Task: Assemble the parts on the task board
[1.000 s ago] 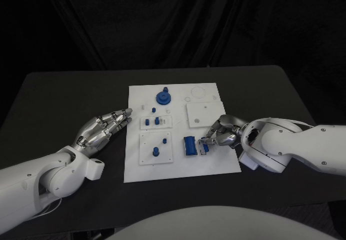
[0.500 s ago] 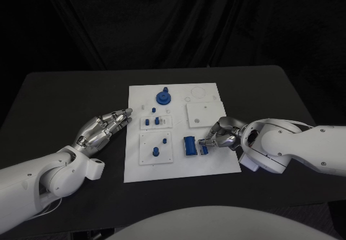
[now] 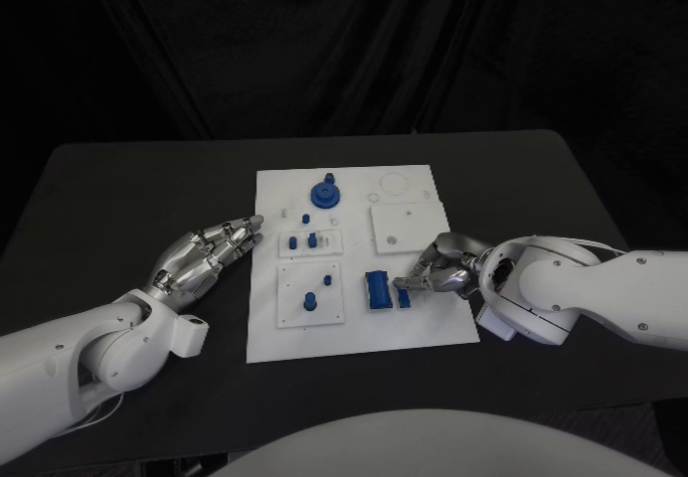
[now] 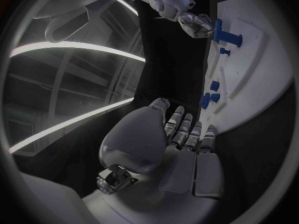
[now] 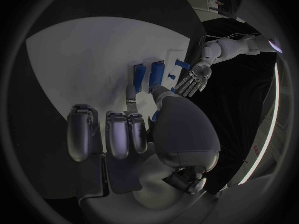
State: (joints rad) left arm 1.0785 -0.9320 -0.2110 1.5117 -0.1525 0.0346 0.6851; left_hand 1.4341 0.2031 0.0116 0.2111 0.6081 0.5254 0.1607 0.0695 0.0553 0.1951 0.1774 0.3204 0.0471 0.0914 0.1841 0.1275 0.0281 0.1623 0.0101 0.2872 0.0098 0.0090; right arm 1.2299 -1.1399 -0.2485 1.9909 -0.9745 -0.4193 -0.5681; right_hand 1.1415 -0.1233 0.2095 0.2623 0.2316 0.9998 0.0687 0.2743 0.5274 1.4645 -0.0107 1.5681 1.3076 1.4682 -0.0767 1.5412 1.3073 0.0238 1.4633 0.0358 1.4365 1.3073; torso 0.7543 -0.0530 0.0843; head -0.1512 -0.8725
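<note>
Blue part [image 3: 377, 289] on task board [image 3: 359, 333], right hand [image 3: 430, 270] touching it.

We find no legible text, label, brand, number or sign in any view: the task board [image 3: 359, 333], the blue parts [image 3: 377, 289] and the casings of both arms carry no markings that we can read.
</note>
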